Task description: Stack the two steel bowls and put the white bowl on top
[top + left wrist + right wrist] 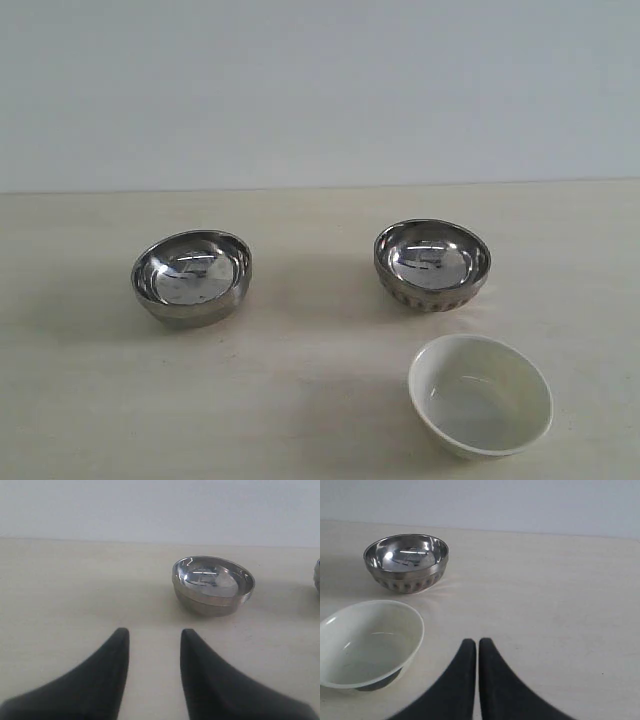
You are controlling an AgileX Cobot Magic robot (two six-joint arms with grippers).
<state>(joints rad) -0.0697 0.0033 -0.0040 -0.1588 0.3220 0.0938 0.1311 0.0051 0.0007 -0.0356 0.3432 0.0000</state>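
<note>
White bowl (480,395): item 1, upright and empty on the desk (300,420). Small, round, plain glossy white, smooth sides, thin rim. Judged stiff, light to moderate in weight, slick under a pad and liable to chip if dropped. Best hold is likely the rim, one finger inside and one outside the wall. Goes on last.

Ribbed steel bowl (432,263): item 2, just behind the white bowl, near but not touching. Mirror-bright inside, fluted lower side, plain band under the rim. Judged rigid, light and slippery, and the rounded base may rock or skate if nudged. A pinch on the rim wall above the ribs looks like the surest grip.

Smooth steel bowl (191,277): item 3, well apart from the white bowl, behind it and off to its left in the exterior view. Similar size, polished, with a faint step below the rim. Handling judged as for item 2. Both steel bowls stand open side up and unstacked.

Left claw (152,632): jaws parted, nothing between them, well above the desk. The white bowl is outside its camera's picture.

Right claw (477,641): fingers pressed together, holding nothing, beside the white bowl and clear of it.
</note>
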